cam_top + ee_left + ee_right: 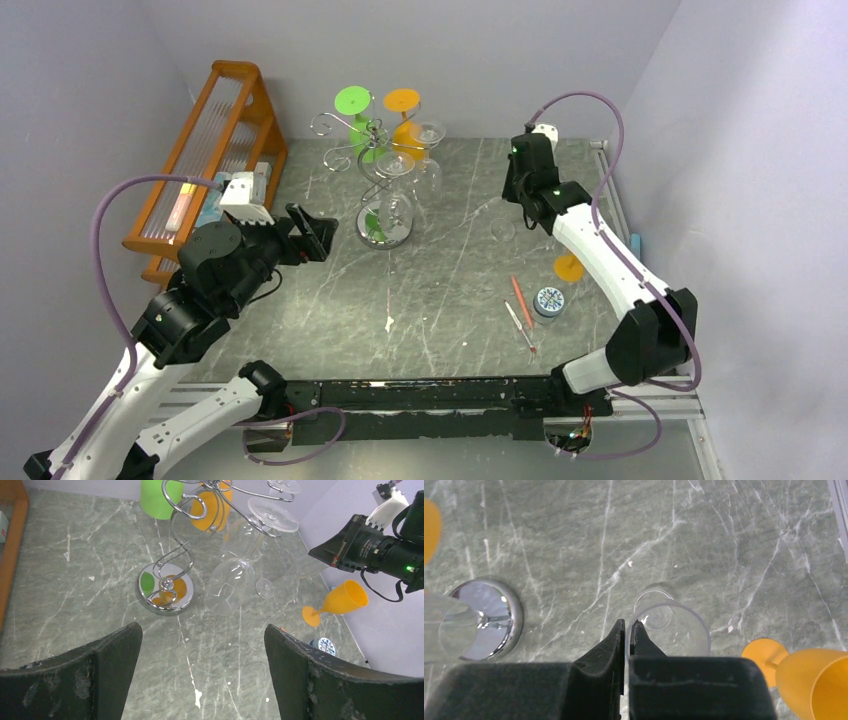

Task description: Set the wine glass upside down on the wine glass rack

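A clear wine glass (674,625) stands upright on the grey table, right of the wine glass rack. My right gripper (627,626) comes down from above and is shut on its rim, one finger inside the bowl and one outside; the glass (503,229) is faint in the top view. The wine glass rack (372,175) is a silver wire stand with a mirrored base (165,589). Green, orange and clear glasses hang upside down from its hooks. My left gripper (202,652) hovers open to the left of the rack, nothing between its fingers.
An orange plastic glass (811,677) stands upright, right of the held glass. A small round blue tin (548,301) and two thin sticks (520,305) lie nearer the front. An orange wooden slatted rack (215,140) stands at the far left.
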### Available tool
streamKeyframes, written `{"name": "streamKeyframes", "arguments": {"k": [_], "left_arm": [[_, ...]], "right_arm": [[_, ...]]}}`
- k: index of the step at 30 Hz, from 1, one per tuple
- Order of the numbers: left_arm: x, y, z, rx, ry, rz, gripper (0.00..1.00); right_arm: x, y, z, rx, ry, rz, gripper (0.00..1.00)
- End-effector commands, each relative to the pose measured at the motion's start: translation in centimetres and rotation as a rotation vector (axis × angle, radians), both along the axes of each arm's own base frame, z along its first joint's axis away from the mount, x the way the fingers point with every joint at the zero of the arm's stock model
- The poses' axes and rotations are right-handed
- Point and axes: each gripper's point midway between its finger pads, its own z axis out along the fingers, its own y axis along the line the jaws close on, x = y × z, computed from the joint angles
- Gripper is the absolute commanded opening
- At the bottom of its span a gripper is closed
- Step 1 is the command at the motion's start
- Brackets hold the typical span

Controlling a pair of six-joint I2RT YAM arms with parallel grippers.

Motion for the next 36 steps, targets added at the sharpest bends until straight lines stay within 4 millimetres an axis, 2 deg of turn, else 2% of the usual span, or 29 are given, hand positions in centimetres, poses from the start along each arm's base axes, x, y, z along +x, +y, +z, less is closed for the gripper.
{"name": "streamKeyframes", "arguments": {"k": [1,7,8,9,11,17,22,24,26,32,36], "left_arm": [[-0.3,-0.8,1.3,-0.043,-0.023,-0.041,0.96],[-0.3,-1.5,2.2,-0.089,-0.02,-0.059,0.96],[-0.4,-1.8,2.3,-0.098,-0.018,-0.073,0.96],[-0.4,-2.3,2.6,-0.115,-0.022,-0.091,0.96],[-0.5,-3.3,3.2,-0.147,-0.027,-0.136,0.96],[-1.0,-6.7,5.5,-0.24,-0.057,-0.293,0.96],[-1.2,-9.8,8.2,-0.358,-0.092,-0.426,0.95],[-0.4,-10.6,8.8,-0.377,-0.089,-0.432,0.94],[0.2,-11.1,10.2,-0.405,-0.1,-0.433,0.94],[0.9,-13.7,13.7,-0.592,-0.133,-0.521,0.97],[2.4,-15.9,14.5,-0.739,-0.103,-0.494,0.94]], "right_arm": [[-1.3,0.3,6.1,-0.011,-0.174,-0.025,0.0],[-4.4,1.6,13.7,0.15,-0.468,0.046,0.0],[-4.7,1.8,14.4,0.176,-0.503,0.064,0.0],[-5.7,1.8,16.1,0.215,-0.566,0.083,0.0],[-7.1,1.9,18.3,0.275,-0.659,0.117,0.0],[-11.4,2.7,23.3,0.438,-0.891,0.253,0.0],[-15.2,2.5,26.3,0.565,-1.054,0.329,0.0],[-16.5,2.2,27.3,0.604,-1.114,0.349,0.0],[-17.8,1.9,28.2,0.633,-1.163,0.369,0.0],[-20.7,1.7,30.0,0.722,-1.269,0.435,0.0],[-22.0,1.7,30.6,0.804,-1.3,0.47,0.0]]}}
